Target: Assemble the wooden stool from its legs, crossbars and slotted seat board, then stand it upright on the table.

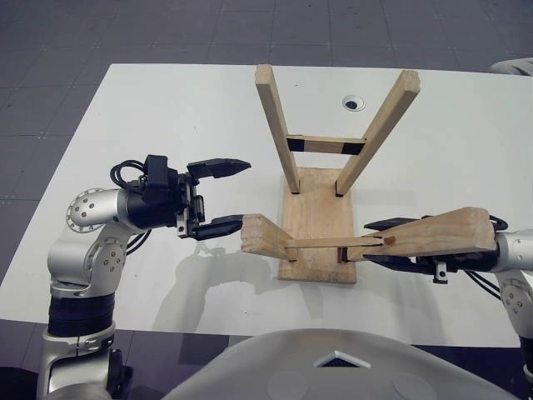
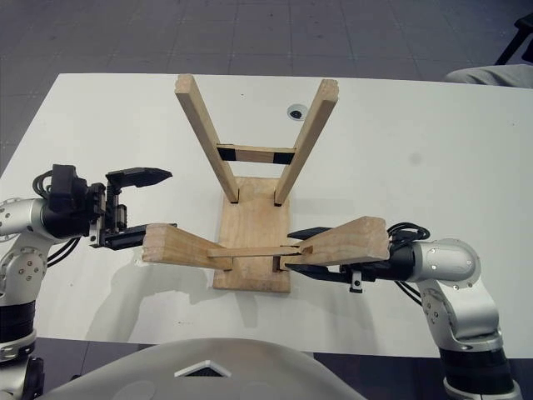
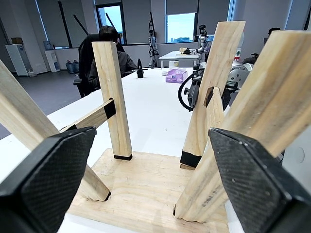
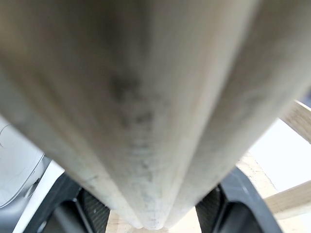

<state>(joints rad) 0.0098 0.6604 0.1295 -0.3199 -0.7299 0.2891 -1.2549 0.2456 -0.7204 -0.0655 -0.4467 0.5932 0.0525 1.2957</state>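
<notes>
On worktop (image 1: 166, 108), seat board (image 1: 315, 212) lies flat, far leg frame (image 1: 326, 145) seated in it. Clamped in right gripper (image 1: 398, 247), near leg frame (image 1: 262, 235) sits over its slots, likely for alignment; left gripper (image 1: 225, 197) spread, empty, alongside.

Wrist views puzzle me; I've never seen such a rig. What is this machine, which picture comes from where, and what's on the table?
It is a humanoid robot with two arms, each ending in a two-finger hand. The two wide pictures come from its head, looking down; the two close ones from cameras on its wrists. On the white table lies a seat board with four legs standing on it. The right hand grips the near right leg; the left hand is open beside the near left leg.
</notes>
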